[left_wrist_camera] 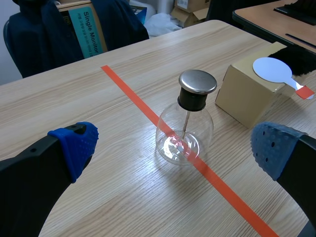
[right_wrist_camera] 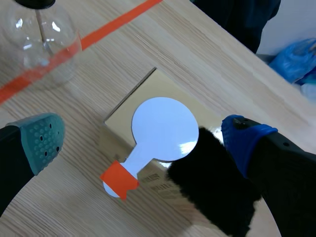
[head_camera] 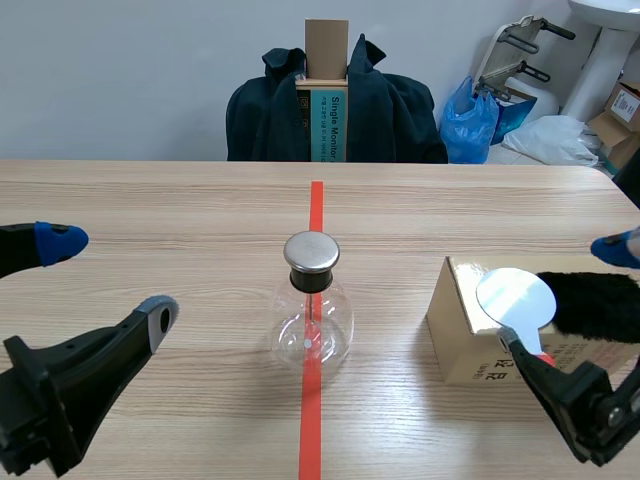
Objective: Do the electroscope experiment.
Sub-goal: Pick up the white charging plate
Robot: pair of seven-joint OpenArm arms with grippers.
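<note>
**Materials and surface finishes of the electroscope set-up**

The flask [head_camera: 312, 330] is clear, glossy glass carrying bright reflections. Its cap [head_camera: 311, 251] is smooth grey metal with a soft sheen, seated on a matt black stopper [head_camera: 310, 281] above a thin metal rod [left_wrist_camera: 185, 123]. The counter [head_camera: 150, 210] shows pale wood grain, matt. The box [head_camera: 455, 325] is tan cardboard, matt and printed. On it lie a smooth, pale disc paddle [head_camera: 515, 297], its handle wrapped in orange-red tape, and a shaggy black fur piece [head_camera: 598, 305]. The left end effector [head_camera: 108, 278] and right end effector [head_camera: 565, 295] look like matt black plastic, tipped with soft dotted pads [right_wrist_camera: 44, 140]. Behind the counter hangs a dark cloth jacket [head_camera: 390, 110].
</note>
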